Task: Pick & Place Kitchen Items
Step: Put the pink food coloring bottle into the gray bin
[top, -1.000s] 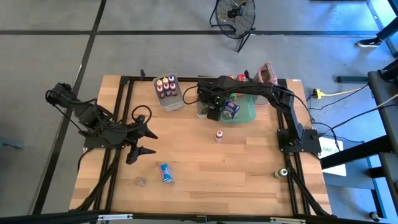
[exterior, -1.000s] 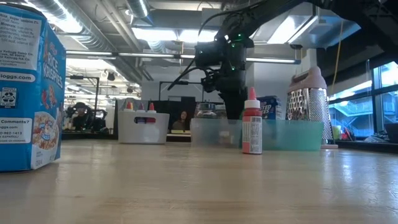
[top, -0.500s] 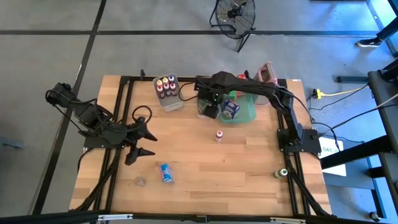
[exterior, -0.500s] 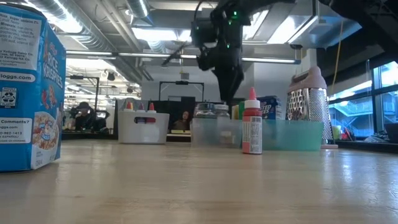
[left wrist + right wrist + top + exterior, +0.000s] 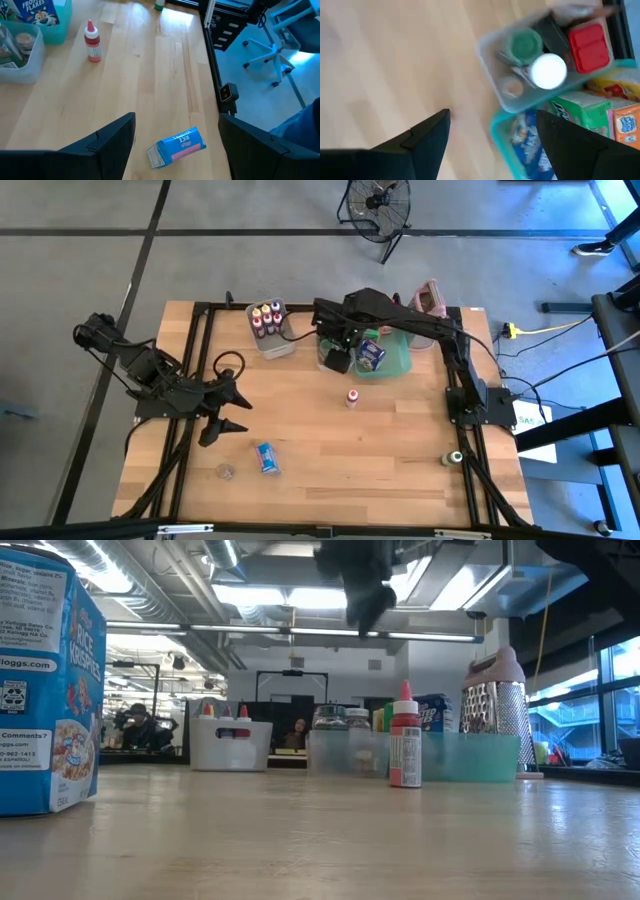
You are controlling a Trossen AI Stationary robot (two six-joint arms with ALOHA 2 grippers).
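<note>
A small red-capped bottle (image 5: 352, 397) stands upright on the wood. A blue cereal box (image 5: 266, 457) stands upright nearer the front, and a tiny jar (image 5: 225, 471) rests left of it. My right gripper (image 5: 493, 113) hangs open, pointing down, high above a clear bin of jars (image 5: 535, 55) beside the teal tray (image 5: 395, 365). It holds nothing. My left gripper (image 5: 226, 407) waits open at the table's left, looking toward the blue box (image 5: 177, 146) and the bottle (image 5: 91, 41).
A second clear bin (image 5: 268, 327) of red-capped bottles stands at the far edge. The teal tray holds boxes, among them a blue one (image 5: 371, 353). A grater (image 5: 497, 705) stands behind it. A green roll (image 5: 455, 457) lies at the right rail.
My right gripper has risen straight up from just over the clear bin of jars, with nothing between its fingers, and now stands well above the bin and tray. The items on the table have not moved.
</note>
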